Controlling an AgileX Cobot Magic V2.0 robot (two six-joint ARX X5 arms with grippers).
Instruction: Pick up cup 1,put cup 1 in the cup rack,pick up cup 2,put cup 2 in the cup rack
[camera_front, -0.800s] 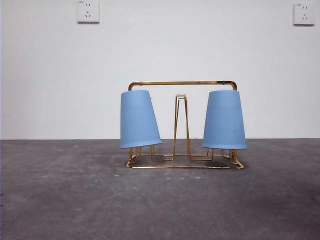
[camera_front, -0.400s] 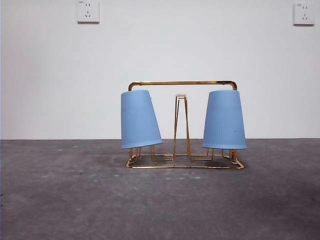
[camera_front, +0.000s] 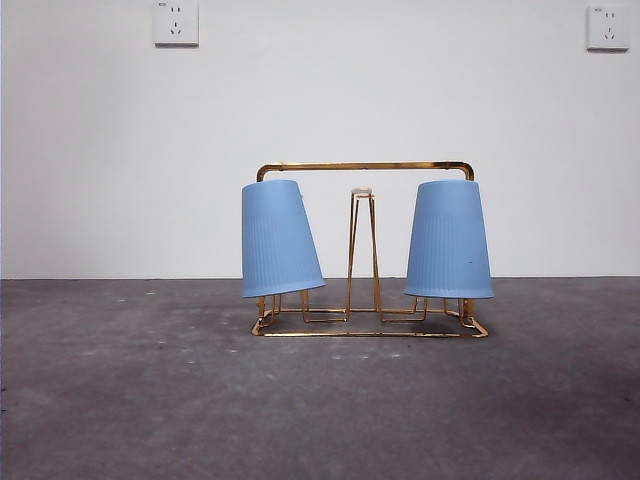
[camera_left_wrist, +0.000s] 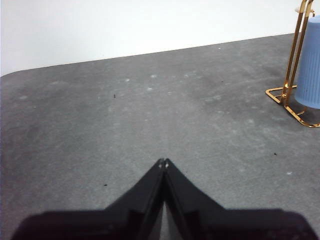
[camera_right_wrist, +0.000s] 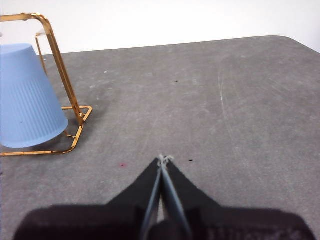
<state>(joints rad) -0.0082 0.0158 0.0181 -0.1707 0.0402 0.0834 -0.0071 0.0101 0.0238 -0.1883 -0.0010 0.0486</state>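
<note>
Both cups (camera_front: 448, 240) racked, tools (camera_right_wrist: 164, 159) apart.

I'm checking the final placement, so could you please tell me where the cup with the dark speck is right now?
In the front view, cup 1 hangs upside down on the right end of the cup rack, opposite cup 2 on the left end.

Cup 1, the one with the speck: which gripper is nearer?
Right. The right gripper is above the table beside cup 1; the left gripper is at the rack's far end, by cup 2.
</note>
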